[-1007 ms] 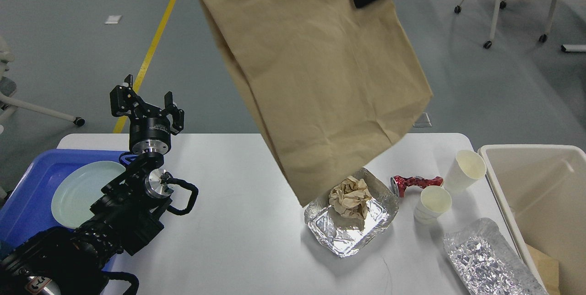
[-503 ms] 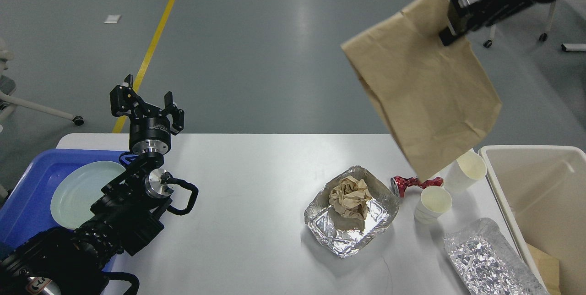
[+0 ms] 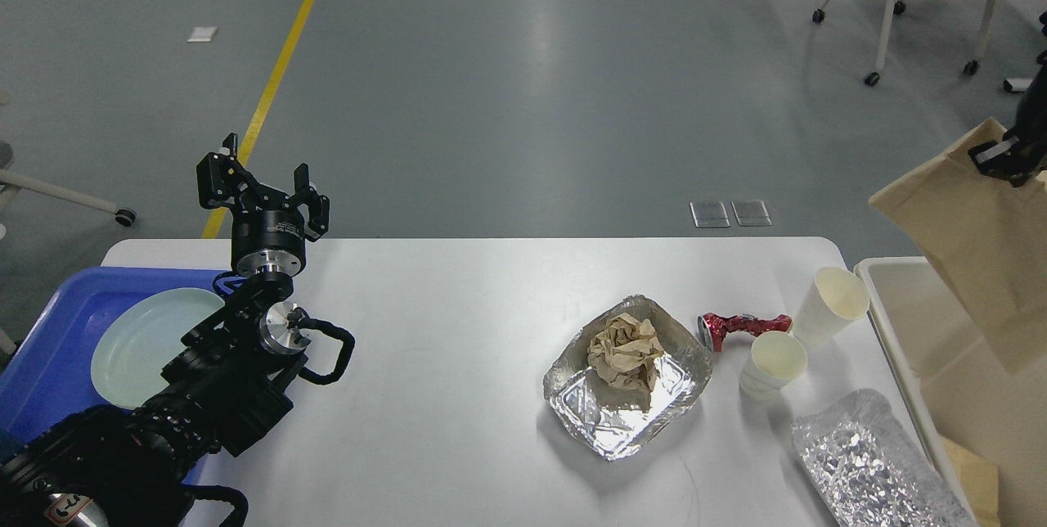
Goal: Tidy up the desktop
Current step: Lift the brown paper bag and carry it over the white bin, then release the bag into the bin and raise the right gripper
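The desktop [image 3: 425, 363] is filling the lower half of the head view. It is still carrying a foil tray [image 3: 627, 376] with a crumpled paper wad [image 3: 626, 351] near the middle, and a crushed red can [image 3: 740, 326], two paper cups [image 3: 773, 363] and a foil sheet [image 3: 867, 461] toward its right edge. A blue tray [image 3: 49, 347] holding a pale plate [image 3: 139, 343] is sitting at the left edge. The brown paper bag [image 3: 981, 240], a second ago over the desk's middle, is now hanging above the cream bin [image 3: 891, 322] past the right edge, pinched by the right gripper [image 3: 1002, 155]. Release into the bin appears imminent. The left gripper [image 3: 260, 191], fingers spread and empty, is idling at the far left corner.
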Tool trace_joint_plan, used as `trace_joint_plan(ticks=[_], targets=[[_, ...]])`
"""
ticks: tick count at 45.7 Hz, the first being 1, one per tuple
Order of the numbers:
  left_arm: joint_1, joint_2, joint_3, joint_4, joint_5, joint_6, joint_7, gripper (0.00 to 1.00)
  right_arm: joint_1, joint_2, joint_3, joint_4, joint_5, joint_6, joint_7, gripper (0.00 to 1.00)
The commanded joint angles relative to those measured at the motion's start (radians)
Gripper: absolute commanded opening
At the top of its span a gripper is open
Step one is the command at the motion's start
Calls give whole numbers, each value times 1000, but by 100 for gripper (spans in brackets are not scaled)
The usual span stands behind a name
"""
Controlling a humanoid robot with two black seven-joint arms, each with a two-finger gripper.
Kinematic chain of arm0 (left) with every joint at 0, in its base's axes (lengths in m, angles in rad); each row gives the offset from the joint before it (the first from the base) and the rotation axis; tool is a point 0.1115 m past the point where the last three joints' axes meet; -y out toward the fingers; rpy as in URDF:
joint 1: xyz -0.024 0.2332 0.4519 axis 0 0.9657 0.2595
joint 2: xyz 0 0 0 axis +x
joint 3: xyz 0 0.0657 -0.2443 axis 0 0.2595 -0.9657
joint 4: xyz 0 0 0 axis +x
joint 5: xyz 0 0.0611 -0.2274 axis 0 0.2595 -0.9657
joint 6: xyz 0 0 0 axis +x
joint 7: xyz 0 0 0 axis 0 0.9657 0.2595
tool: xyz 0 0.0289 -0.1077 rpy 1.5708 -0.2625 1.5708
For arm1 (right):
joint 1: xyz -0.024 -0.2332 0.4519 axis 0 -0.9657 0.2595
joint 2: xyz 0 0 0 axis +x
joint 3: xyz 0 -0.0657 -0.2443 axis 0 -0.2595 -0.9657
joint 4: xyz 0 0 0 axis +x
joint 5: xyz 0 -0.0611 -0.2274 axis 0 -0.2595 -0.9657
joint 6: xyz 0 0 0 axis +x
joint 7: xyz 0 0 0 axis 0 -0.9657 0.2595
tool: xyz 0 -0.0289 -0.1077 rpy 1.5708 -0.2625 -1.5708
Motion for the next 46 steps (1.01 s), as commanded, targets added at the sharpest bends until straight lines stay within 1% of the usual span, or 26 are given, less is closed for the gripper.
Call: trace_joint_plan(ticks=[1,3,4,5,16,24,28,32,40,46], targets=[[0,0,0,0,0,-5,0,100,-143,3,-14,-96,6,-57,-2,58],[0,0,0,0,0,-5,0,100,-174,3,-14,-115,8,-74,-2,89],[2,0,0,0,0,-5,0,100,-183,3,-15,-121,8,-77,-2,98],[0,0,0,0,0,-5,0,100,-190,4,-18,-122,8,-80,-2,99],[0,0,0,0,0,-5,0,100,-167,-2,-11,-121,20,-88,-2,100],[0,0,0,0,0,-5,0,100,-29,-2,34,-75,86,-75,5,100],[0,0,0,0,0,-5,0,100,57,-1,34,11,114,-63,9,100],[0,0,0,0,0,-5,0,100,193,-1,38,147,184,-37,11,100],[0,0,0,0,0,-5,0,100,471,35,46,408,453,84,6,100],[0,0,0,0,0,-5,0,100,638,81,89,551,591,159,6,100]])
